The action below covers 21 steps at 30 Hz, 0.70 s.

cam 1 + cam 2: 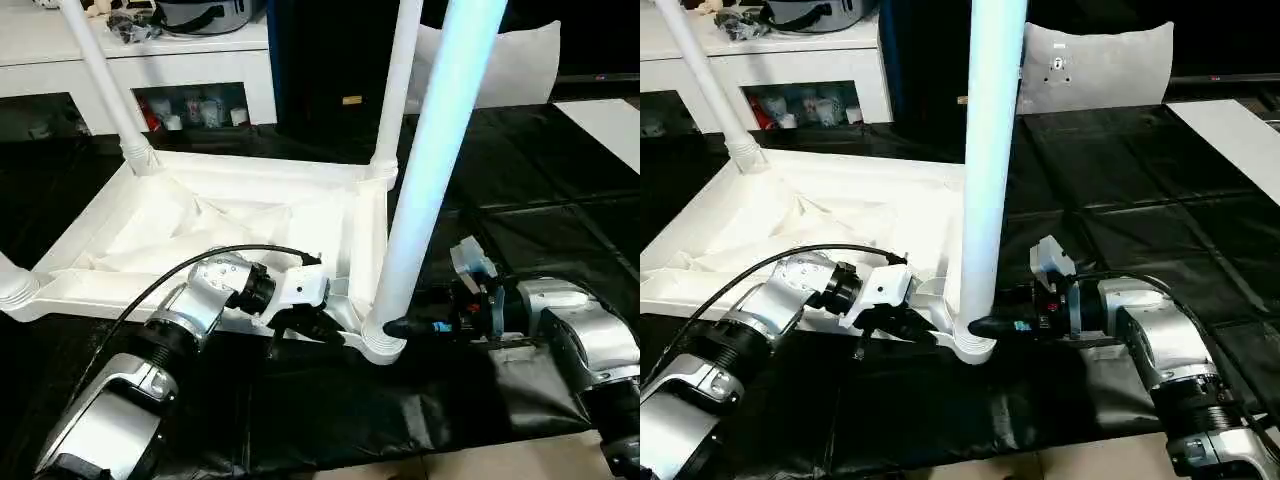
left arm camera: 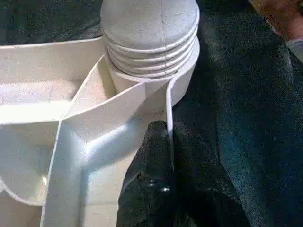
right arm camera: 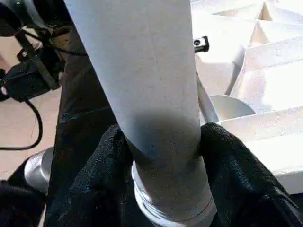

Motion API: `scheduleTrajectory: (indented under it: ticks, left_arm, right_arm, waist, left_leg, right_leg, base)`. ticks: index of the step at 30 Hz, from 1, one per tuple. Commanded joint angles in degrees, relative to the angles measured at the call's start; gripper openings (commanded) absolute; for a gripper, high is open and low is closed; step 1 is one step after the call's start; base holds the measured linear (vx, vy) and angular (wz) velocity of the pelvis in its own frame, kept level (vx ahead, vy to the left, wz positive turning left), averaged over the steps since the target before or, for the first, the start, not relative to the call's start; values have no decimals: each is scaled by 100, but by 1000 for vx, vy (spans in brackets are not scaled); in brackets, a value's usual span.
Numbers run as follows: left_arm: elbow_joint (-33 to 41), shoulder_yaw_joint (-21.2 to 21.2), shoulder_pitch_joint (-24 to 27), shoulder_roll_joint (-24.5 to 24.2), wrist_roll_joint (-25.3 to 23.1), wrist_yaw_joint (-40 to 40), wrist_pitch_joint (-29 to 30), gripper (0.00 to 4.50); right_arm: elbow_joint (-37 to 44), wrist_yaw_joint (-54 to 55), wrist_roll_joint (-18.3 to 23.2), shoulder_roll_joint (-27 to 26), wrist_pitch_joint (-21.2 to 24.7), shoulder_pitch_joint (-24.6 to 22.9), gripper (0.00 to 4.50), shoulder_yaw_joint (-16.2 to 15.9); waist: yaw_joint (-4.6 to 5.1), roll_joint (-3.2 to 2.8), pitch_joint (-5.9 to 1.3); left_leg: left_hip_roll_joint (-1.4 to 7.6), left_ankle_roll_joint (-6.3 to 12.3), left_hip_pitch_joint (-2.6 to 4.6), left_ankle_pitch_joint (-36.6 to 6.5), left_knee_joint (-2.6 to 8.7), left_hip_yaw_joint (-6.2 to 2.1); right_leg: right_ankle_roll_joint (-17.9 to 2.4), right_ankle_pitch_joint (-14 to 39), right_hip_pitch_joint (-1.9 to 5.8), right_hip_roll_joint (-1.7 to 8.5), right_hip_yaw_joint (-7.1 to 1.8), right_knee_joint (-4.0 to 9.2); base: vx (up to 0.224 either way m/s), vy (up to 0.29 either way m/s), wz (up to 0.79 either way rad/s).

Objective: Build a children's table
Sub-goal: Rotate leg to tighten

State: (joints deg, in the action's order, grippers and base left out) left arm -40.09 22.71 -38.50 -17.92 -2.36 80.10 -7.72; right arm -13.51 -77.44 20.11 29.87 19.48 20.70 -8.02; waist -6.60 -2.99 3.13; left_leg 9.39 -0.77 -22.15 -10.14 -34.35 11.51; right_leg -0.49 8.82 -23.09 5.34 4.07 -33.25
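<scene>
Now right tool (image 1: 985,326) half-spread, clasping the near leg's (image 1: 990,150) base; left tool (image 2: 158,175) clenched on the tabletop (image 1: 130,285) rim.

Rt tool (image 1: 392,327) on leg (image 1: 430,170) (upright)

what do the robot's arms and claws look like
Both forearms are ribbed silver metal cylinders with black joint rings. The left arm ends in a white wrist block, with a black cable looping over it. The right arm carries a small pale module on top, beside red and blue details at the wrist. Each claw, left and right, has two textured black fingers.
</scene>
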Motion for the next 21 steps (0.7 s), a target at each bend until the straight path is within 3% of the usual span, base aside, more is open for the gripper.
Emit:
scheduleTrajectory:
  ticks: [1,4,8,9,10,13,16,18,19,21]
  left_arm:
    - [216,-65,-64,109,-80,-384,260,0]
    - [466,-192,-9,300,-36,-830,881,0]
    - [711,-356,11,632,-31,-1527,1613,0]
    - [727,-427,-18,775,-49,-1833,1860,0]
    - [730,-469,-40,861,-62,-2022,2003,0]
    - [600,-730,-209,1396,-65,-3054,2442,0]
    - [553,-866,-270,1715,-101,-3638,2530,0]
    - [610,-882,-270,1782,-114,-3724,2548,0]
    - [657,-877,-263,1792,-126,-3727,2571,0]
    - [733,-834,-259,1714,-191,-3661,2548,0]
  right_arm:
    - [216,280,133,-179,267,-94,193,-41]
    - [237,1283,-162,-532,330,-131,193,90]
    - [-14,2653,-444,-1098,627,45,193,346]
    - [-108,3033,-486,-1278,695,119,193,440]
    - [-157,3245,-501,-1382,740,162,193,495]
    - [-530,4386,-771,-1861,777,431,193,663]
    - [-722,4865,-899,-2095,645,552,193,726]
    - [-709,4852,-1016,-2114,435,530,193,663]
    - [-687,4842,-1063,-2119,363,511,249,641]
    - [-622,4787,-995,-2140,260,461,264,713]
  waist:
    - [35,98,-411]
    - [78,88,-394]
    - [233,74,-370]
    - [334,89,-378]
    - [372,89,-373]
    - [527,99,-387]
    - [597,93,-392]
    - [599,103,-407]
    - [588,96,-411]
    - [563,84,-426]
  left_leg:
    - [432,255,157,-1391,436,-180]
    - [418,109,164,-1580,459,-198]
    - [385,-67,151,-1858,485,-240]
    - [368,-111,142,-1896,484,-252]
    - [360,-107,142,-1909,483,-250]
    - [310,-4,107,-1856,443,-243]
    - [295,103,108,-1770,418,-229]
    - [297,194,96,-1668,411,-220]
    - [300,259,98,-1601,409,-215]
    - [306,370,87,-1410,403,-206]
  right_leg:
    - [-1222,1873,227,403,-246,362]
    - [-1128,2197,220,411,-242,400]
    - [-1038,2492,219,410,-230,424]
    - [-1038,2462,230,399,-219,423]
    - [-1051,2463,220,390,-217,432]
    - [-1006,2498,239,377,-197,482]
    - [-1034,2406,225,364,-197,504]
    - [-1042,2240,239,354,-199,498]
    - [-1066,2132,241,354,-203,492]
    - [-1145,1818,258,353,-209,459]
  base:
    - [0,0,0]
    - [0,0,0]
    - [0,0,0]
    - [0,0,0]
    - [0,0,0]
    - [0,0,0]
    - [0,0,0]
    - [0,0,0]
    - [0,0,0]
    - [0,0,0]
